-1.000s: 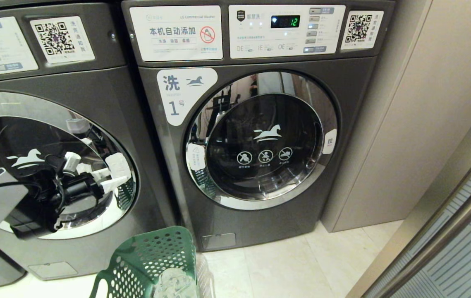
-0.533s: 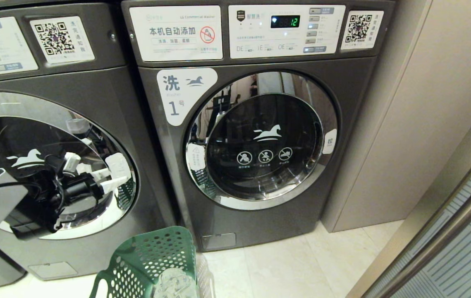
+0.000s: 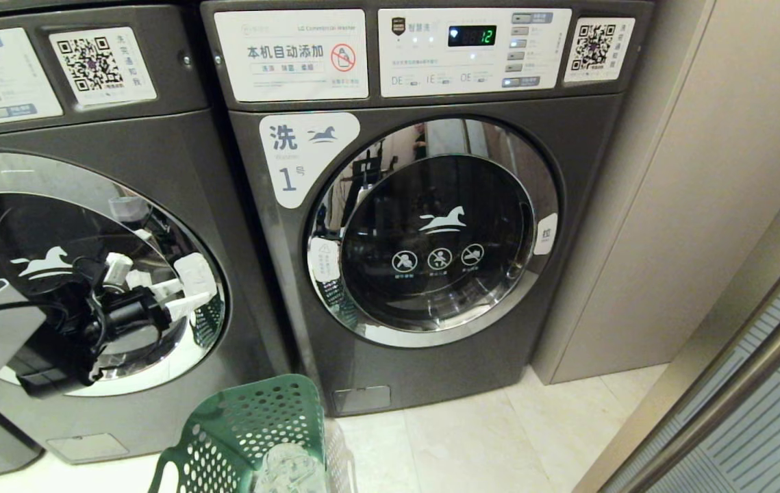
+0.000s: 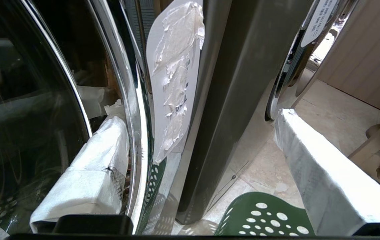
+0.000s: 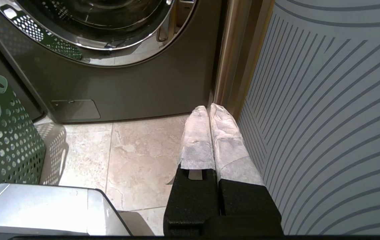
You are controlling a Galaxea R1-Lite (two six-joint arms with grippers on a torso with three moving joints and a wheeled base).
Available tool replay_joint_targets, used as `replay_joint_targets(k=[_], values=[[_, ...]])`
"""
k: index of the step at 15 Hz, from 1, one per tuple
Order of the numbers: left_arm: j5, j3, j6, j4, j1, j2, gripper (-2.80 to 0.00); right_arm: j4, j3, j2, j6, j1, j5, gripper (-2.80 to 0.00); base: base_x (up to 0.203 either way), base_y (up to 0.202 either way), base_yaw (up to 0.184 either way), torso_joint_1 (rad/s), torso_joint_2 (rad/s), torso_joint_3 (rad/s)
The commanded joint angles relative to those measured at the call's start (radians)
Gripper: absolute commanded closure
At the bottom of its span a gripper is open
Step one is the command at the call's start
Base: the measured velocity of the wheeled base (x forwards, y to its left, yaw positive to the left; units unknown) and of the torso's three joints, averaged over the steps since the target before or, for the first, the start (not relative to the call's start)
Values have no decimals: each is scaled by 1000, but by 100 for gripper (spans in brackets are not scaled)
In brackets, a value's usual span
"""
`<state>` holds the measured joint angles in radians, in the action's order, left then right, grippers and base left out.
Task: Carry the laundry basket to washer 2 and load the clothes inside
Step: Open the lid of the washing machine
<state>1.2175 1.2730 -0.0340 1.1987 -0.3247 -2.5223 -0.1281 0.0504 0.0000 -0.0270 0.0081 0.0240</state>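
Laundry basket (image 3: 253, 438) sitting on the floor tiles (image 3: 472, 438) before the two machines, clothes (image 3: 287, 472) lying inside. Washer 2 (image 3: 88, 205) standing at the left, door shut. Left gripper (image 3: 181, 301) hovering at that door's chrome ring (image 4: 136, 133), fingers spread wide, holding nothing. Right gripper (image 5: 210, 111) hanging low beside the striped panel (image 5: 326, 116), fingers pressed together, empty.

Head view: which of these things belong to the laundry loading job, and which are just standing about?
Job: green round-holed plastic laundry basket; pale patterned fabric clothes inside it; dark grey front-loading washer on the left, number unseen; open left gripper at its door's edge.
Standing about: dark grey washer labelled 1; beige wall panel; grey striped panel beside the shut right gripper.
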Motion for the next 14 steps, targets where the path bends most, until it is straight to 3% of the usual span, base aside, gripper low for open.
replay_joint_targets(k=[1,9,14], values=[[34,-1,-1,5,-1,0,-280,-1,0,0,-1,1,1,0,0,0,0,0,0,0],[80,-47,7,15,-2,22,-280,-1,0,1,-1,1,1,0,0,0,0,-3,-3,1],[74,-54,22,4,-39,28,-280,-1,0,1,-1,1,1,0,0,0,0,0,0,0]])
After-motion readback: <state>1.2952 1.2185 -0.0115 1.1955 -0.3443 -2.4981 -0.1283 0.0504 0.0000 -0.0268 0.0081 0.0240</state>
